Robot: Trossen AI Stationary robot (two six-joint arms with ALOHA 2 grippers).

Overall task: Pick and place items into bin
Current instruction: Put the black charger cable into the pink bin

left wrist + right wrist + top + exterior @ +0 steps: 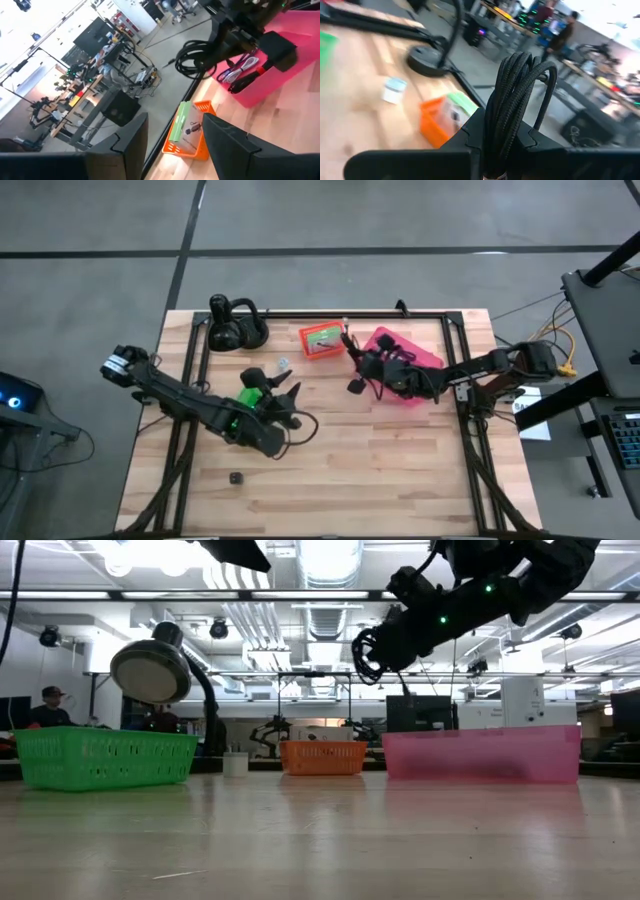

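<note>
My right gripper [360, 368] hangs above the table between the orange bin [322, 338] and the pink bin [405, 362], shut on a coiled black cable [512, 95]. The pink bin holds a purple cable [240, 69], a white cable and a black cable with a red tie. A slim green packet [180, 122] lies in the orange bin. My left gripper [175, 150] is raised near the green bin [250, 395], open, with nothing between its fingers, pointing toward the orange and pink bins. A tiny black block [236, 477] rests on the table near the front. My right gripper pinches the bundled strands of the black coil [500, 142] between its two fingers. The fingers come nearly level from the table's right side. The coil's loop [372, 648] sticks out past the fingertips, lifted clear of the table.
A black lamp with a round base [235, 328] stands at the far left of the table. A small white piece [283, 366] lies between the lamp and the orange bin. Bare wood stretches across the table's near half. A black frame [455, 340] runs along the table's sides.
</note>
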